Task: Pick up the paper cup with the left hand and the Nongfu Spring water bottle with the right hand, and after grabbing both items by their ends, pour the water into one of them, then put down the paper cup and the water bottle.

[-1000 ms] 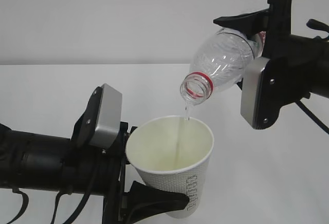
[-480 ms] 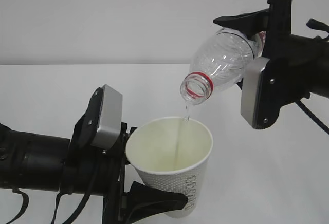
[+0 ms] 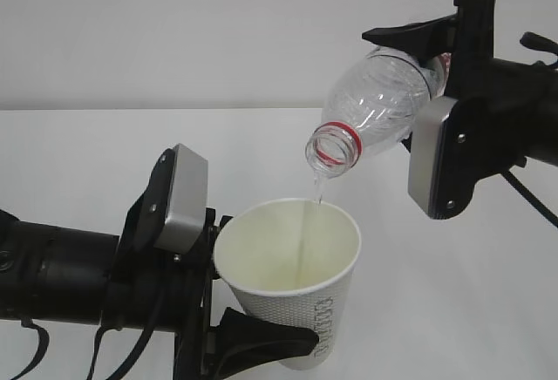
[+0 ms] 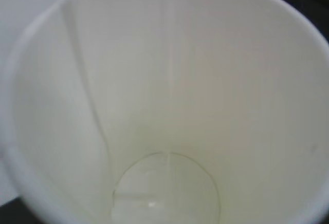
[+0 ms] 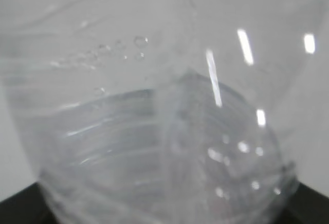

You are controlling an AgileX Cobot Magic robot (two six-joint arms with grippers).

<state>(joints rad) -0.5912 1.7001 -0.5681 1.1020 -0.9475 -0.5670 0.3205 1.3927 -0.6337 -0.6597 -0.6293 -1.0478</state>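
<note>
The white paper cup (image 3: 292, 280) hangs upright above the table, my left gripper (image 3: 272, 315) shut on its lower part; one black finger (image 3: 261, 341) shows in front. Above and to its right the clear Nongfu Spring water bottle (image 3: 377, 105) tilts mouth-down, red neck ring toward the cup, with my right gripper (image 3: 420, 79) shut on its rear end. A thin stream of water (image 3: 316, 190) falls from the mouth into the cup. In the left wrist view the cup's cream inside (image 4: 241, 106) fills the frame, with a shallow pool (image 4: 164, 196) at the bottom. The bottle's ribbed body (image 5: 154, 131) fills the right wrist view.
The white table (image 3: 87, 153) runs back to a plain pale wall. Both black arms reach in from the sides, each with a silver-grey plate (image 3: 179, 199) facing the camera. Black cables (image 3: 532, 201) hang by the right arm.
</note>
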